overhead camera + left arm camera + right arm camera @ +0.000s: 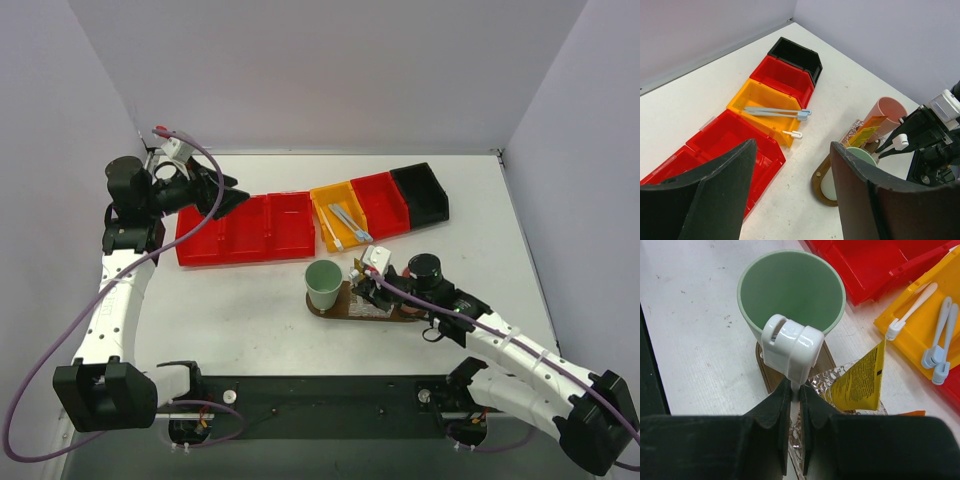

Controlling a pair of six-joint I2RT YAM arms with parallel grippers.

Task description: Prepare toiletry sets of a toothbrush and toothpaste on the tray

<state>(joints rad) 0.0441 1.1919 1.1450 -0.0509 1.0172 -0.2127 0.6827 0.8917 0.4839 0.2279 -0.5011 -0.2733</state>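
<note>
My right fingers (790, 392) are pinched shut on the thin stem of a white toothbrush (791, 347). Its blocky white end stands up just in front of the near rim of the green cup (790, 290). My left fingers (232, 192) are spread wide with nothing between them, held high over the far left of the tabletop (250, 310), above the end of the red bins (245, 230).

Under the right fingers lies the tray (340, 308), a dark brown board on the tabletop, in front of the bins and a little right of centre. The green cup stands on its left end. Just right of the held toothbrush a yellow toothpaste tube (860, 382) stands against something clear and dimpled that I can't identify. From the left wrist I also see a pink cup (887, 112) at the tray's far end.

Behind the tray, the yellow bin (322, 215) holds loose toothbrushes (940, 340), two pale blue and one white. Red bins sit on both sides of it, and a black bin (420, 190) ends the row on the right.

The tabletop is white and matt, with small dark scuffs near the cup. Plain pale lilac walls (330, 70) close it in at the back and on both sides.
</note>
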